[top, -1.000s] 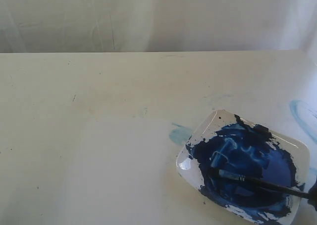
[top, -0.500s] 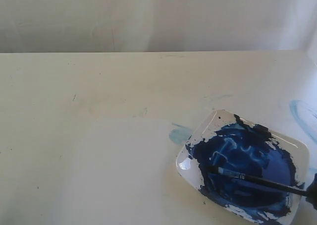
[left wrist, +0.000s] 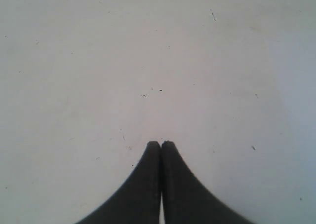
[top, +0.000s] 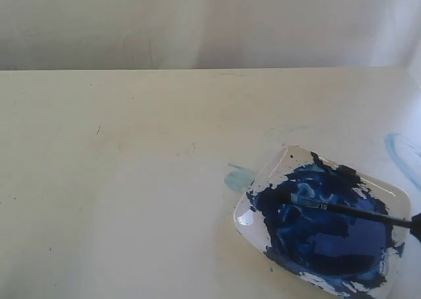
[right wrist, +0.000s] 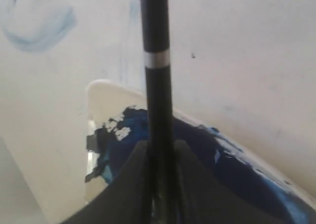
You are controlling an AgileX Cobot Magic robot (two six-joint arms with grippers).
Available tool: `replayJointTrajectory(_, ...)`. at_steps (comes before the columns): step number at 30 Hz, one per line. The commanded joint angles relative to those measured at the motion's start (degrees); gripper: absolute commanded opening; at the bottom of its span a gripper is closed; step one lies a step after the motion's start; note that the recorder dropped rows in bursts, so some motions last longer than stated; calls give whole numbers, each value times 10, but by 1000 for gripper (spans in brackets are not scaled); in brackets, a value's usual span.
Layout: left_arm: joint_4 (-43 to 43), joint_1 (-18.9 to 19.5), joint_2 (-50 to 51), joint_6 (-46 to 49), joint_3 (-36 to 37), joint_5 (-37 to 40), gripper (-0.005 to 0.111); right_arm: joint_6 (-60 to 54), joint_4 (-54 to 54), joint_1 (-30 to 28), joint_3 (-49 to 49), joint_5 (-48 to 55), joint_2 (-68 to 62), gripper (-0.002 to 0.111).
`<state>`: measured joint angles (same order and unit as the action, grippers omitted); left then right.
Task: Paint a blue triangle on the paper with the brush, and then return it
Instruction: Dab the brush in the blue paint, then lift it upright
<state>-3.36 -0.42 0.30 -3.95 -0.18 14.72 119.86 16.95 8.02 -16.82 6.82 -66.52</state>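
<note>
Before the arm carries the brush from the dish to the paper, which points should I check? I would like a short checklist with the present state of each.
1. Grip: the brush sits clamped in the right gripper: ok.
2. Load: its bristles lie in the blue paint of the dish: ok.
3. Target: the paper is bare: ok.
4. Other arm: the left gripper is shut, holding nothing: ok.
5. Paper fastened down: cannot tell.

Left claw [left wrist: 161,144] closed, right claw [right wrist: 160,146] in grip.
</note>
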Motion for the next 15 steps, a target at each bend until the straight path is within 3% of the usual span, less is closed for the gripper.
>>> replayJointTrajectory(1, -2, -3, -3, -1, 2, -1, 0, -25, 135, -23, 1, -92, 29, 0)
replayJointTrajectory(7, -2, -3, -3, -1, 2, -1, 0, -205, 155, -63, -37, -241, 40, 0)
replayJointTrajectory(12, -2, -3, -3, -1, 2, -1, 0, -511, 136, -71, -79, -416, 40, 0)
replayJointTrajectory(15, -2, -3, -3, -1, 2, -1, 0, -604, 135, -71, -98, -497, 40, 0)
